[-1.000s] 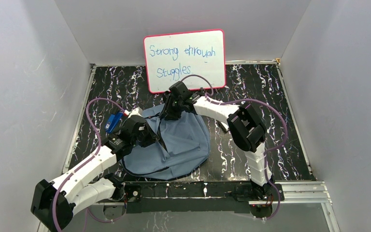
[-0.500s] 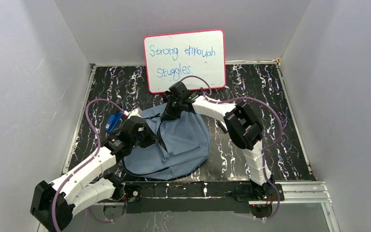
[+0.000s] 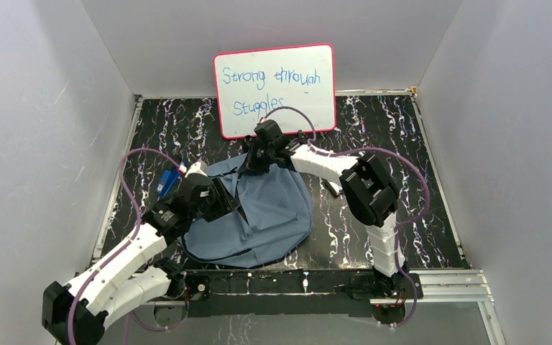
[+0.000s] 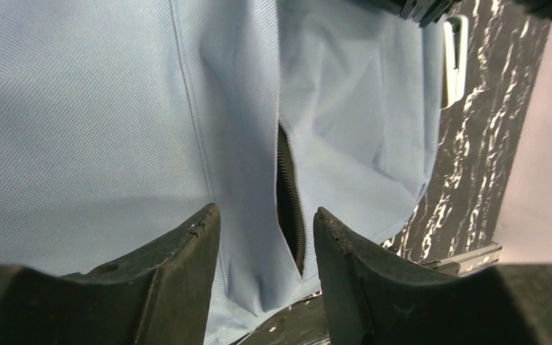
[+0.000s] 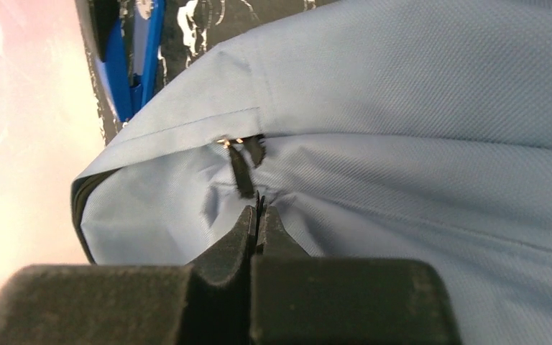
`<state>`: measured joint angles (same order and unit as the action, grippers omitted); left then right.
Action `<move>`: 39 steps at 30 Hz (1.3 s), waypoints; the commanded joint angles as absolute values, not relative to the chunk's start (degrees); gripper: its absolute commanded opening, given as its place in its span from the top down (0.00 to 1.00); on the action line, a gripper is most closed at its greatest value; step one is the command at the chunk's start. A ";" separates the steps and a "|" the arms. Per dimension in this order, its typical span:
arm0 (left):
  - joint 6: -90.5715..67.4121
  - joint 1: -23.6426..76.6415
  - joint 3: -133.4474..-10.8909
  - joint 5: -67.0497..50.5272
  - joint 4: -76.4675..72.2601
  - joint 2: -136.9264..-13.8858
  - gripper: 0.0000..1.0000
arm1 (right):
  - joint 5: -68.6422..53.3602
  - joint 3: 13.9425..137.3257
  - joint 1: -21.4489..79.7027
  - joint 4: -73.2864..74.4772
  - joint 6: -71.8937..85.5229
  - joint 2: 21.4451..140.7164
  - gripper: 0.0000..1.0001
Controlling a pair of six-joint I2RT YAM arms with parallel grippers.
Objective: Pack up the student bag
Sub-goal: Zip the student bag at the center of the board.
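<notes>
With your right gripper (image 5: 259, 205) pinched shut at the zipper pull (image 5: 240, 169), draw slowly; first close your half-open left gripper (image 4: 266, 215) on the student bag (image 3: 273, 208).

The right gripper (image 5: 259, 208) has its two dark fingers pressed together with no gap, their tips resting on the grey-blue fabric of the student bag (image 5: 417, 108), which fills most of the view. A small dark zipper pull (image 5: 241, 171) hangs from a seam just above the tips; whether it is pinched cannot be told. Top left, a blue object (image 5: 135, 65) lies on the black marbled table (image 5: 208, 21), beside a blurred pale pink surface (image 5: 21, 144).
</notes>
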<state>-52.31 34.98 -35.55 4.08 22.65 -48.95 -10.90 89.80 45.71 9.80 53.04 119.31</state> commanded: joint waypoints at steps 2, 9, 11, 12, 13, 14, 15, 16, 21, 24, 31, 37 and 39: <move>-52.57 34.90 -41.94 9.04 25.60 -47.93 0.50 | -11.11 86.65 45.44 0.55 49.52 112.66 1.00; -51.04 32.32 -49.00 13.62 26.50 -55.46 0.42 | -12.07 81.15 45.47 -6.40 47.45 109.40 1.00; -51.37 30.84 -50.37 13.70 27.13 -57.89 0.41 | -11.67 80.27 45.52 -6.96 47.00 108.42 1.00; -51.87 29.86 -50.57 13.71 27.44 -58.66 0.41 | -11.49 79.68 45.47 -7.21 46.88 108.09 1.00; -52.56 28.87 -50.45 13.51 27.46 -59.31 0.41 | -11.42 79.06 45.44 -7.62 46.89 107.65 1.00; -53.27 27.71 -50.01 12.96 27.44 -59.90 0.41 | -11.47 78.28 45.52 -8.24 47.04 107.20 1.00; -54.04 26.43 -49.42 12.00 27.05 -60.28 0.42 | -11.50 77.52 45.49 -8.97 47.43 106.95 1.00; -54.55 25.18 -48.57 10.67 26.42 -60.75 0.42 | -11.63 76.82 45.48 -9.43 47.87 106.62 1.00; -54.40 21.84 -46.02 3.53 20.48 -64.12 0.43 | -12.84 74.18 45.47 -11.30 49.25 105.61 1.00; -53.40 21.46 -46.66 0.67 17.76 -66.78 0.43 | -13.62 72.45 45.46 -13.20 49.39 104.67 1.00; -51.82 21.10 -49.16 -2.54 15.97 -71.87 0.41 | -17.35 67.61 45.61 -20.79 48.96 102.12 1.00; -51.98 20.75 -48.35 -3.23 14.87 -73.56 0.40 | -19.68 65.49 45.77 -24.50 48.09 100.77 1.00; -52.05 20.59 -48.30 -3.33 14.61 -73.94 0.40 | -20.85 65.56 45.94 -24.77 47.47 100.92 1.00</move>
<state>-52.62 21.19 -46.89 -2.42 15.97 -73.78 -16.80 65.78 45.74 -18.74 49.04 104.20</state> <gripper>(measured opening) 0.596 0.021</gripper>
